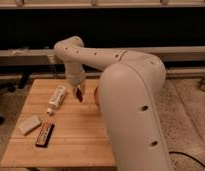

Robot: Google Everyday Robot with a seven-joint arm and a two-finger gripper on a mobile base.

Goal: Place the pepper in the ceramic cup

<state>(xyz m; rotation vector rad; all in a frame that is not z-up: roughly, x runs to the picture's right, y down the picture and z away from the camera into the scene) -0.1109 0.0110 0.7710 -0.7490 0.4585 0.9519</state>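
**A pale wooden table (71, 145) before a dark wall of shelving**

We see the table standing on a speckled floor, with long pale rails (26, 52) running across the dark background behind it. The robot's thick white arm (131, 100) rises from the lower right, arches over the table and bends down near its middle.

At the end of the arm, the two-finger gripper (78, 92) points down, well above the boards. Its jaws look closed on a small, elongated dark red pepper (80, 95), which hangs from the tip, off the wood. We cannot make out how wide the gap between the jaws is, because the pepper and the shadow fill it.

The bulk of the arm covers the right side of the table. Only a sliver of a wide orange bowl (97, 96) shows at the arm's edge, just to the right of the pepper. We cannot find the ceramic cup anywhere on the visible part of the table. The arm's lower part is cut off by the frame.

Left of the gripper lies a white bottle (57, 97) on its side, near the pepper but apart from it. Farther towards the front left are a flat beige block (29, 124) and a black-and-red rectangular bar (44, 135), side by side and well apart from the gripper.
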